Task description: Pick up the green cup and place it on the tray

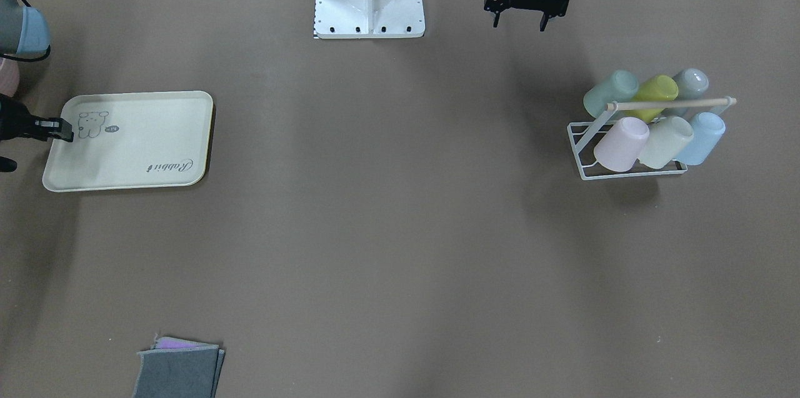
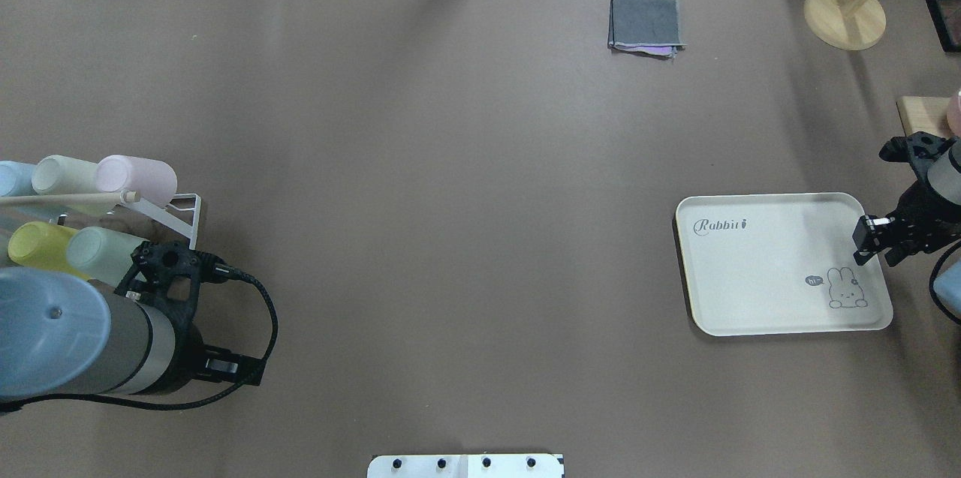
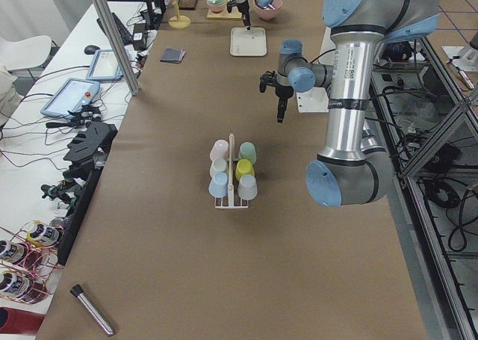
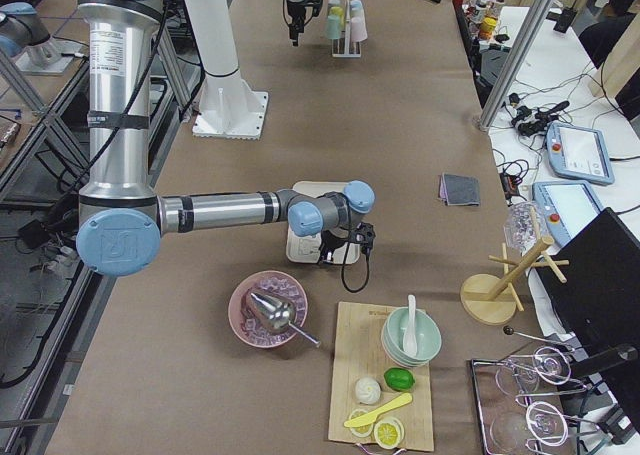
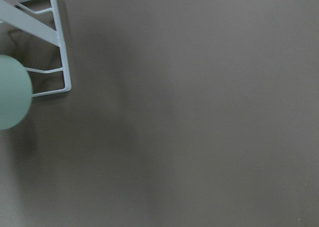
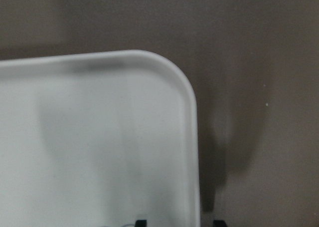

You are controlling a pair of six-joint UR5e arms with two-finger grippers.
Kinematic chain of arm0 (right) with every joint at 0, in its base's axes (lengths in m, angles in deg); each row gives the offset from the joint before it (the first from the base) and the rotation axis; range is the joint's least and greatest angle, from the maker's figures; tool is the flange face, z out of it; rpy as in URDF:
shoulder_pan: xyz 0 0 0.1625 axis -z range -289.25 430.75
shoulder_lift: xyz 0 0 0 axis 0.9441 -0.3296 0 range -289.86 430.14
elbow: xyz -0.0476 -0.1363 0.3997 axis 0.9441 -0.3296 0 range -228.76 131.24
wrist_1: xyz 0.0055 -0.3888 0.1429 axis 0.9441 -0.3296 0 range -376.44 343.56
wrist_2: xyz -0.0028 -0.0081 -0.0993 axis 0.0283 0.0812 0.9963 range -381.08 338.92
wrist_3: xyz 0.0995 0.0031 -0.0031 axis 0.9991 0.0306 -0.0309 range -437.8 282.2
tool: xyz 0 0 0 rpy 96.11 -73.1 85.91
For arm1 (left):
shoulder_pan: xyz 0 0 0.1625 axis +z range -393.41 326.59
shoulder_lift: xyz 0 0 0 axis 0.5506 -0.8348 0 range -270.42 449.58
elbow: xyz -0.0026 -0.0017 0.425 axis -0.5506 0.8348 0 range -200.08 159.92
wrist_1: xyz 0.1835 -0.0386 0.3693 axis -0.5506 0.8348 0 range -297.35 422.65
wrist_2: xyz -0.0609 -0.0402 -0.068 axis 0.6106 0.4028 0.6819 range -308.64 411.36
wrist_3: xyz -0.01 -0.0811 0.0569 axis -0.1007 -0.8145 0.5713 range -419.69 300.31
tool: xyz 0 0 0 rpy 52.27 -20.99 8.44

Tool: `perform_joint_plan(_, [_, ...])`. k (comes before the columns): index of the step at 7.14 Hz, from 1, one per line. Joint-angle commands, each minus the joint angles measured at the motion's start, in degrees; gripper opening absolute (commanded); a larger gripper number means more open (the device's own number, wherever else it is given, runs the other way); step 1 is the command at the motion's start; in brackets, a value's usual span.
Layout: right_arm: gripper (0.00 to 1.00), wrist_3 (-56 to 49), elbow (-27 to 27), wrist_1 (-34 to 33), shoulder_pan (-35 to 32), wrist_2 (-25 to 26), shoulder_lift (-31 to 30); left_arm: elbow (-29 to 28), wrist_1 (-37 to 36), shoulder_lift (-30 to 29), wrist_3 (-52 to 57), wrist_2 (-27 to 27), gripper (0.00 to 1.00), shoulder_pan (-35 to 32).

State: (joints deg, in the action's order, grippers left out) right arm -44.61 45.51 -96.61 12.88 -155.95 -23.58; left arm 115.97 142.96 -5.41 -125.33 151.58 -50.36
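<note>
The green cup is a mint tumbler lying tilted on a white wire rack, at the row end nearest the robot's base. It also shows in the overhead view and at the left edge of the left wrist view. My left gripper is open and empty, hanging above the table beside the rack, apart from the cup. The cream tray with the rabbit drawing lies flat on the table. My right gripper is half open, and its fingertips straddle the tray's rim.
The rack also holds yellow-green, grey, pink, cream and blue cups under a wooden rod. A folded grey cloth lies near the operators' edge. The white robot base stands mid-table. A wooden stand and a board are past the tray.
</note>
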Motion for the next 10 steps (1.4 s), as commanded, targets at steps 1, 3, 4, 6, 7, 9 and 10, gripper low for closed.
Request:
perform_joint_plan(1, [0.44, 0.04, -0.05, 0.1, 0.04, -0.04, -0.41, 0.27, -0.16, 0.15, 0.6, -5.27, 0.98, 7.16])
perform_joint_plan(3, [0.44, -0.05, -0.14, 0.1, 0.13, -0.04, -0.68, 0.27, -1.73, 0.94, 12.22, -5.38, 0.98, 7.54])
perform_joint_plan(4, [0.44, -0.05, -0.14, 0.1, 0.13, -0.04, -0.94, 0.36, -3.92, 0.95, 16.9, -6.51, 0.98, 7.63])
perform_joint_plan(6, [0.44, -0.05, -0.4, 0.1, 0.22, -0.04, -1.03, 0.53, -9.36, 1.73, 28.59, -11.41, 0.98, 8.15])
perform_joint_plan(7, [0.44, -0.05, -0.66, 0.1, 0.3, -0.04, -1.03, 0.62, -11.91, 2.7, 32.64, -14.67, 0.98, 9.81])
perform_joint_plan(9, [0.37, -0.05, -0.84, 0.1, 0.31, 0.05, -0.94, 0.8, -15.45, 3.32, 44.32, -18.12, 0.98, 10.97])
perform_joint_plan(10, [0.37, 0.04, -0.75, 0.1, 0.31, 0.05, -0.85, 0.62, -17.28, 3.15, 50.46, -20.74, 0.98, 11.41])
